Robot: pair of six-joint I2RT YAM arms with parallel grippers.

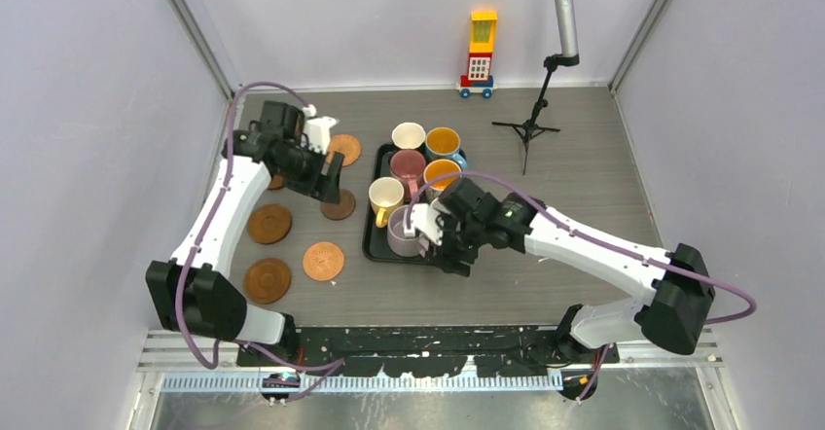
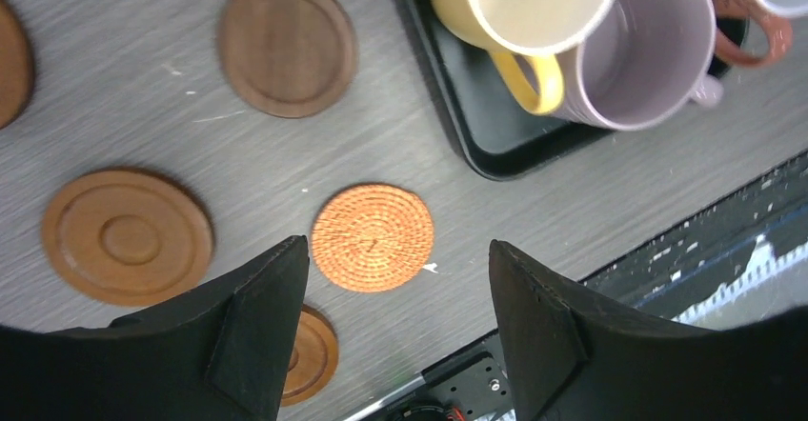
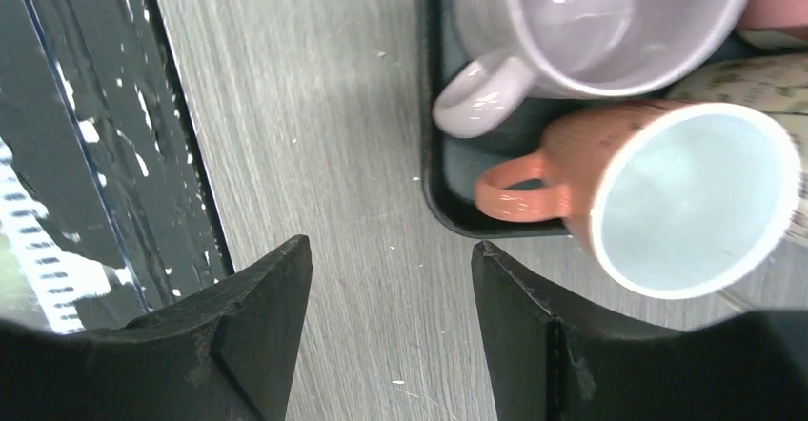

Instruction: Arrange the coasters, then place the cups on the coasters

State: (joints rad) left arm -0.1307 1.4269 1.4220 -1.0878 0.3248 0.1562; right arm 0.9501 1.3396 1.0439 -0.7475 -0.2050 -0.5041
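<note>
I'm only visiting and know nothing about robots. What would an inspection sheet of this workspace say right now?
Surface: grey wood-grain table, a few white flecks.
Job's things: six round brown-to-orange coasters seen, lying apart, left of the black rectangular tray; handled ceramic mugs, including a salmon mug, all in the tray, none on a coaster.
Clutter: yellow-red toy block tower; black tripod stand.
Grippers: left hand open, empty, above the coasters; right hand open, empty, by the tray's near edge.
Cables: purple cable looping along each arm.
Surroundings: pale walls with metal corner rails.
</note>
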